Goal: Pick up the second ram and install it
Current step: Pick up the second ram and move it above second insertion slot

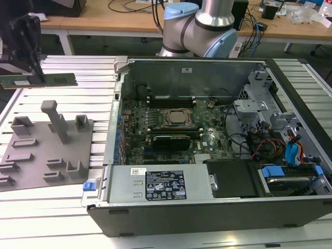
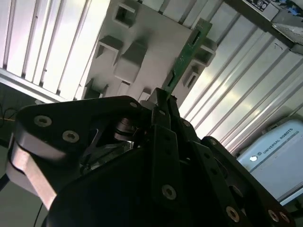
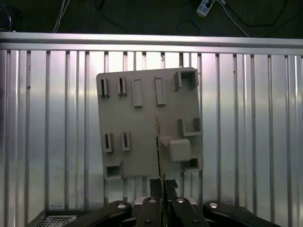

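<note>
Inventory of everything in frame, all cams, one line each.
second ram: one, green, gripped in the claw, exterior view's upper left.
fixture plate: one, grey, on the table, exterior view's left.
computer case: one, black, open, exterior view's centre and right.
motherboard: one, green, inside the case.
processor socket: one, metallic, mid-motherboard.
power supply: one, silver, inside the case.
table: one, silver, under plate and case.
robot arm: one, silver and blue, behind the case.
claw: one, black, shut on the second ram.

Ribbed metal worktop point(image 1: 52, 218) bearing a grey fixture plate point(image 1: 39, 158) at the exterior view's left, with an open computer case point(image 1: 207, 218) beside it.
</note>
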You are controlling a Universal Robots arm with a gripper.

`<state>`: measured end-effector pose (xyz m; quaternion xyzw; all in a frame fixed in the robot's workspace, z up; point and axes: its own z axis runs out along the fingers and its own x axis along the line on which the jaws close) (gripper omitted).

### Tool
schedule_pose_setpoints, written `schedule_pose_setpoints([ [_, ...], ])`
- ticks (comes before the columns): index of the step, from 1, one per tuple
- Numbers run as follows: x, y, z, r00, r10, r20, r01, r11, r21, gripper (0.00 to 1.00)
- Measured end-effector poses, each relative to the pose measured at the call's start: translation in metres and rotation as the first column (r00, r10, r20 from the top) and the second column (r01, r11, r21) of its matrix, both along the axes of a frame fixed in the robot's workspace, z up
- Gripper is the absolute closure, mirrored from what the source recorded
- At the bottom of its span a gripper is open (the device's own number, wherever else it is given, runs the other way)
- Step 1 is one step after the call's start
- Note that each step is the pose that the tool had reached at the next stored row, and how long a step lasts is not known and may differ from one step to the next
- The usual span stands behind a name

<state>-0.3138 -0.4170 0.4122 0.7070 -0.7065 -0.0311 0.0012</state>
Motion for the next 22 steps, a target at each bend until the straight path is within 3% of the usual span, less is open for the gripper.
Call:
schedule_pose_setpoints([
  [1, 0.0097, 0.0007, 0.0, 1.0, 0.0, 0.0, 0.0, 1.0, 0.0, 0.86],
  [3, 0.0186, 0.0012, 0.0, 1.0, 0.0, 0.0, 0.0, 1.0, 0.0, 0.86],
  [12, 0.0446, 0.0018, 0.0, 1.0, 0.0, 0.0, 0.0, 1.0, 0.0, 0.86],
  [15, 0.0584, 0.0025, 0.0, 1.0, 0.0, -0.0002, 0.0, 1.0, -0.0001, 0.86],
  [20, 0.074, 0.0054, -0.0019, 1.0, 0.0, -0.001, 0.0, 1.0, 0.0, 0.86],
  [22, 0.0802, 0.0097, -0.0034, 1.0, 0.0, -0.0013, 0.0, 1.0, 0.0, 0.86],
])
